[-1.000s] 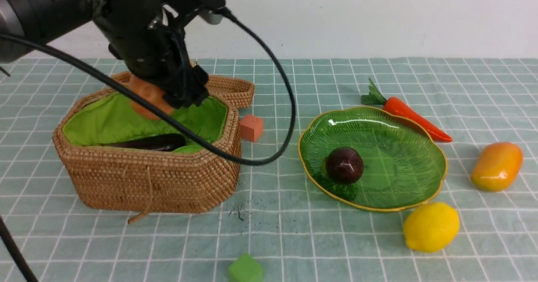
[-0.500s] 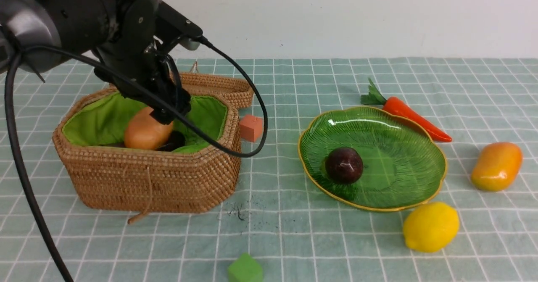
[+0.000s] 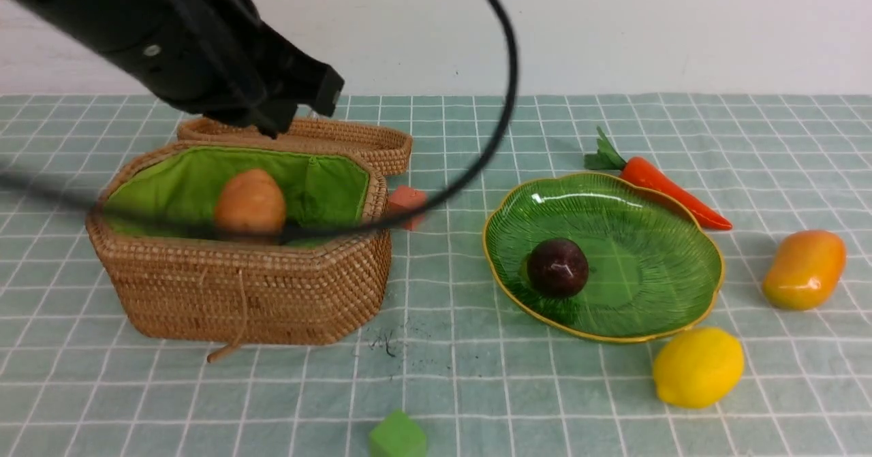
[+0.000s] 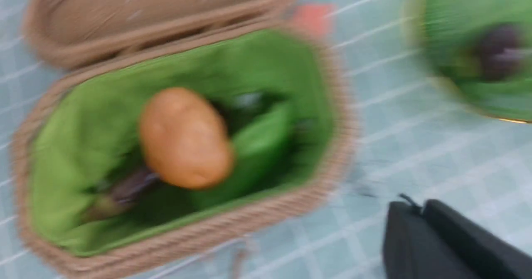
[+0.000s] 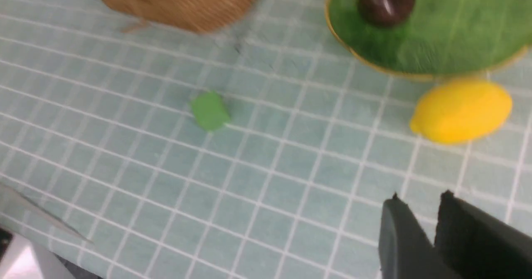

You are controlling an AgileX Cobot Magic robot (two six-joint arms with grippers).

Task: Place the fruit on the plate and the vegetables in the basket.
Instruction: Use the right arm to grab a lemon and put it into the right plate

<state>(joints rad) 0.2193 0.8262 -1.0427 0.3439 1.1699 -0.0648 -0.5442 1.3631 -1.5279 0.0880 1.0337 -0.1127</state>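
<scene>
Two pincers. Left pincer [image 4: 415,206], clenched and empty, hangs over the basket [image 3: 238,293]. The potato [image 3: 250,201] lies inside, below it, and the mangosteen [image 3: 558,267] sits on the plate [image 3: 654,232] to its right. Right pincer [image 5: 419,202], narrowly parted and empty, is near the lemon [image 5: 461,110].

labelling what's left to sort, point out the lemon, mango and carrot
lemon [image 3: 699,367], front view, centre of its body
mango [image 3: 805,270], front view, centre of its body
carrot [image 3: 671,191], front view, middle of orange root

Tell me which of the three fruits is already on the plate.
The dark purple mangosteen: it sits inside the green plate. The lemon and mango lie on the tablecloth outside its rim.
</scene>
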